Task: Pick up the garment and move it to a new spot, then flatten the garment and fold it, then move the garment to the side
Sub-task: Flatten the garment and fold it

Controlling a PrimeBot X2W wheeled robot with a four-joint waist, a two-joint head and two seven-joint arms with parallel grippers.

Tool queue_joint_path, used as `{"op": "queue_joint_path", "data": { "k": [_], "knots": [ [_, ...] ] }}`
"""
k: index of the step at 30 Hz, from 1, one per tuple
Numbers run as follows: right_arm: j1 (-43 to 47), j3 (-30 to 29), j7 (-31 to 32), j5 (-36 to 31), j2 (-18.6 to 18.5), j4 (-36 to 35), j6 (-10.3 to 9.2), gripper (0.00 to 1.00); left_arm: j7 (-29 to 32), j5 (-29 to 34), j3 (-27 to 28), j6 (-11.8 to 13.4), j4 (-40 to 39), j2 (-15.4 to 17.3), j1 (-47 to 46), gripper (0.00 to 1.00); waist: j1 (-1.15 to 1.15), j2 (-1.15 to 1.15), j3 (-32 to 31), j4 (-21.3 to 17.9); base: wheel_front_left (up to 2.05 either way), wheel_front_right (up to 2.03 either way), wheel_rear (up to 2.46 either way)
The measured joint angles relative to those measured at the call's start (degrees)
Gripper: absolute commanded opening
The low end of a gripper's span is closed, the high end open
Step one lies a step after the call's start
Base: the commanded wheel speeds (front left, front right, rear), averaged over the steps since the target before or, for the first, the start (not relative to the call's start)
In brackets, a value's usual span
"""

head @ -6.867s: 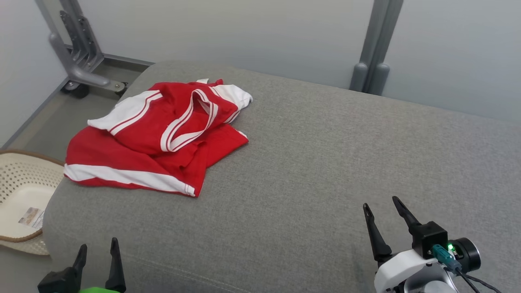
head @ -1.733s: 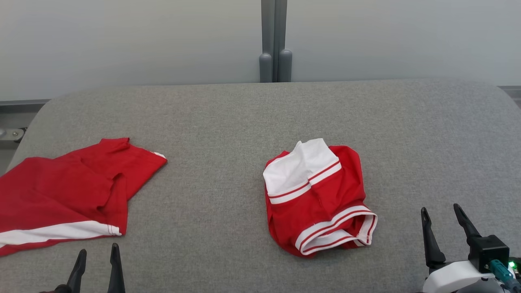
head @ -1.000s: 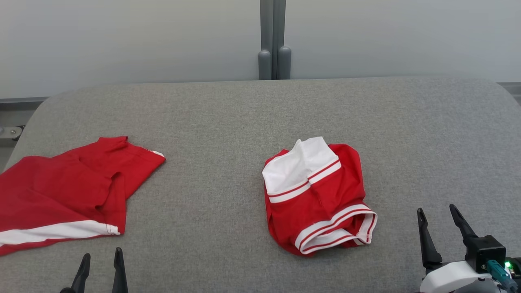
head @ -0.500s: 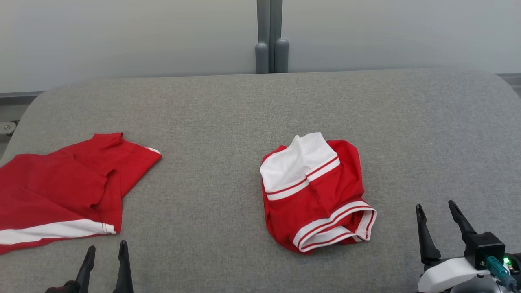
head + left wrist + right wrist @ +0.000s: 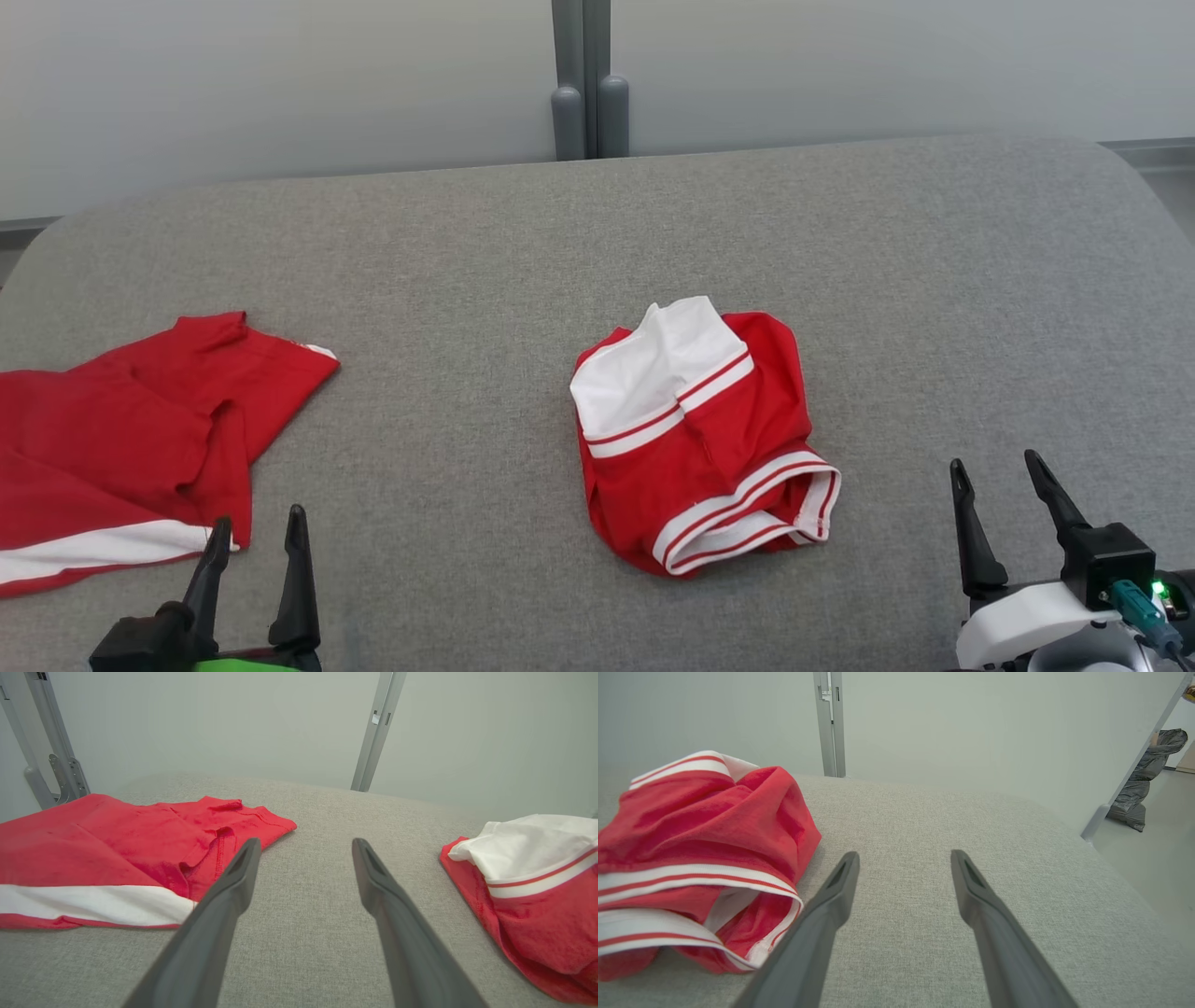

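At the left edge of the grey woven-fabric surface (image 5: 448, 261) lies a flat red cloth garment with a white band (image 5: 112, 439), partly cut off by the head view. My left gripper (image 5: 260, 518) hovers just beside its near corner, fingers spread wide and holding nothing. Near the middle of the surface, somewhat toward the front edge, sits the bunched red-and-white striped garment (image 5: 695, 439), a rumpled heap with a white panel on top and its striped hem gaping toward me. My right gripper (image 5: 994, 460) hangs by the front edge, to the right of that heap and apart from it, likewise wide and empty. I take the heap to be the piece in hand. It has open room around it, so flattening looks like the next step. That calls for both grippers to reach in, pinch opposite edges and draw them apart. A pinch through several layers would only drag the bundle.
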Motion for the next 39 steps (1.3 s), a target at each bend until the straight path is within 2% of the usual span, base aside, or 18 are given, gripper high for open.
{"op": "queue_joint_path", "data": {
  "k": [4,9,17,23,30,31,32,33,34,39],
  "knots": [
    [-0.62,0.51,0.0,0.0,-0.07,-0.07,0.0,1.0,0.69,-0.57,-2.47,-0.12,0.07,0.51,-1.98,1.0,0.0,0.0,0.31,-0.66,0.0,0.0,0.0],
    [-2.12,1.36,0.0,0.0,-0.21,-0.59,0.0,1.0,4.22,-3.0,-8.6,-0.16,0.88,0.02,-7.83,1.0,0.0,0.0,1.31,-1.99,0.0,0.0,0.0],
    [-3.67,1.48,0.0,0.0,0.65,-1.2,0.0,1.0,12.36,-10.0,-19.38,-0.18,9.6,-1.83,-18.81,1.0,0.0,0.0,3.96,-5.15,0.0,0.0,0.0],
    [-3.97,0.9,0.0,-0.01,1.41,-1.18,0.0,1.0,15.14,-12.37,-21.92,-0.19,17.37,-1.92,-22.32,1.0,0.0,0.0,5.67,-8.48,0.0,0.0,0.0],
    [-3.96,0.1,0.0,-0.08,1.72,-1.19,0.0,1.0,15.36,-15.91,-24.76,-0.19,20.51,-1.2,-23.87,0.99,0.0,0.0,7.15,-11.21,0.0,0.0,0.0],
    [-3.96,0.07,0.0,-0.08,1.76,-1.18,0.0,1.0,15.21,-16.44,-25.15,-0.19,20.74,-0.96,-24.04,0.75,0.0,0.0,7.31,-11.39,0.0,0.0,0.0],
    [-3.98,-0.01,0.0,-0.08,1.79,-1.16,0.0,1.0,15.06,-16.9,-25.6,-0.19,20.9,-0.75,-24.25,0.36,0.0,0.0,7.44,-11.5,0.0,0.0,0.0],
    [-3.99,-0.07,0.0,-0.08,1.85,-1.14,0.0,1.0,15.03,-17.24,-26.13,-0.19,20.91,-0.63,-24.43,0.05,0.0,0.0,7.51,-11.56,0.0,0.0,0.0],
    [-4.0,-0.11,0.0,-0.08,1.91,-1.11,0.0,1.0,14.68,-17.73,-26.71,-0.19,20.74,-0.59,-24.57,0.0,0.0,0.0,7.49,-11.54,0.0,0.0,0.0],
    [-4.02,-0.29,0.0,-0.08,2.26,-0.85,0.0,1.0,14.28,-20.41,-29.08,-0.19,18.55,0.07,-24.97,0.0,0.0,0.0,7.18,-10.92,0.0,0.0,0.0]
  ]
}}
